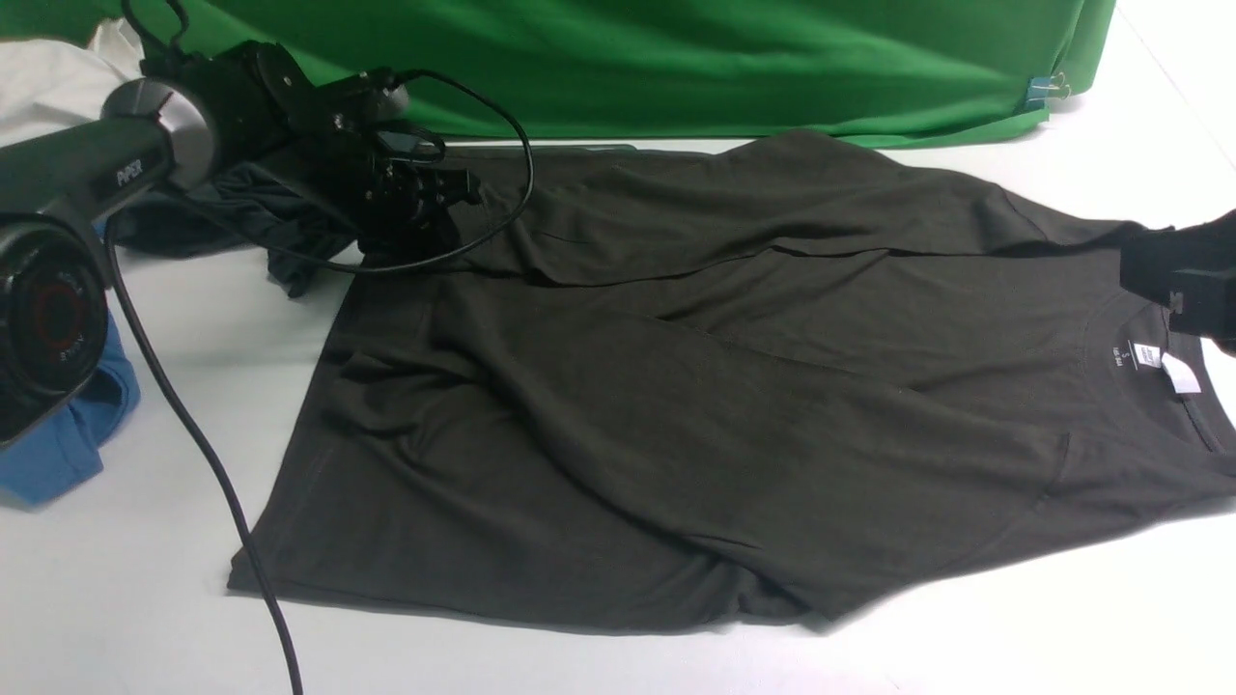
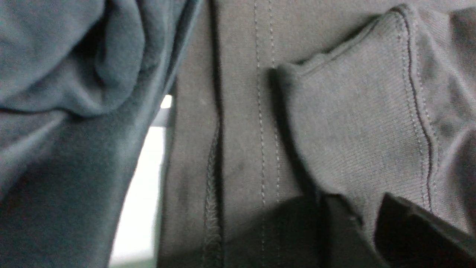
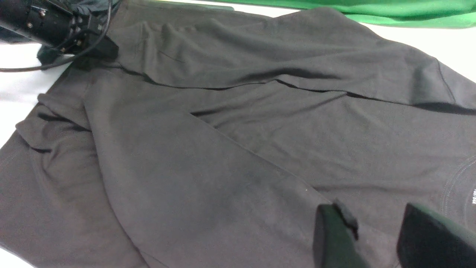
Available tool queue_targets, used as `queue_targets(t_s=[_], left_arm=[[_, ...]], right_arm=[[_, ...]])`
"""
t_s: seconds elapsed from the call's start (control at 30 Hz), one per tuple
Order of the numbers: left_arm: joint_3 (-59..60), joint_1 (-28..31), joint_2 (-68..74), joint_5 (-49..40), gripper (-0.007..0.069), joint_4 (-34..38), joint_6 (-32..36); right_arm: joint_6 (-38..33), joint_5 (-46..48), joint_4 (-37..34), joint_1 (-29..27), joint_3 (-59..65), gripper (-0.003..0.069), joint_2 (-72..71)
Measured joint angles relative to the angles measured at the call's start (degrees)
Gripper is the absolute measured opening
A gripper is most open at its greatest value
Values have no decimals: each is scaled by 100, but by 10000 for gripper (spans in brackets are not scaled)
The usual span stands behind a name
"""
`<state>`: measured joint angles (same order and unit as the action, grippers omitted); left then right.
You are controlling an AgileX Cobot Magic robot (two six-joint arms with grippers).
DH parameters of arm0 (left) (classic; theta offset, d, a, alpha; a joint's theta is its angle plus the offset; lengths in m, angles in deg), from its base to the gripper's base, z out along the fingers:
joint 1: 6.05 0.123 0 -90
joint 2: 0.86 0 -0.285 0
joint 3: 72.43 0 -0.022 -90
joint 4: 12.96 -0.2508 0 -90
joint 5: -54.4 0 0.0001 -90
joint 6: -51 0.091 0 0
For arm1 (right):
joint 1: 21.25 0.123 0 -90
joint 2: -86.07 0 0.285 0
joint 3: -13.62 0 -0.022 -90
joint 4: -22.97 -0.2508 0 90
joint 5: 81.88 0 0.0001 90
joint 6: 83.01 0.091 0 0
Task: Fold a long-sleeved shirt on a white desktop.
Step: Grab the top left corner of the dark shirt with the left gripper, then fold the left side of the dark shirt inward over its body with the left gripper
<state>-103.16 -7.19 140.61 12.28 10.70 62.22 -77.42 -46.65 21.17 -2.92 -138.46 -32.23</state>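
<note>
On the white counter (image 1: 966, 637), upper left, the left tool (image 1: 415, 217) meets the dark olive-brown knit shirt (image 1: 676, 386), grip unclear; the right tool (image 3: 372, 214) stands half-open, empty.

Bathed in bright, diffuse light, with the white desktop (image 1: 1139, 116) blown out to glare at far right, only soft shadows under the folds of the long-sleeved shirt (image 1: 676, 405), and the left wrist close-up clear enough to show stitching.
</note>
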Motion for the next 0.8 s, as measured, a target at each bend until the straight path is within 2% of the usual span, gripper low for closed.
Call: queue_targets(t_s=[0.03,0.07,0.13,0.47,0.8], left_arm=[[0,0,0,5,111,-1,0],[0,0,0,12,60,-21,0],[0,0,0,17,25,-22,0],[0,0,-357,-101,18,-22,84],[-19,86,-1062,-942,18,-47,180]], right_arm=[[0,0,0,0,0,241,0],[0,-5,0,0,0,241,0],[0,-7,0,0,0,241,0],[0,-7,-2,0,0,241,0],[0,-7,-7,0,0,241,0]])
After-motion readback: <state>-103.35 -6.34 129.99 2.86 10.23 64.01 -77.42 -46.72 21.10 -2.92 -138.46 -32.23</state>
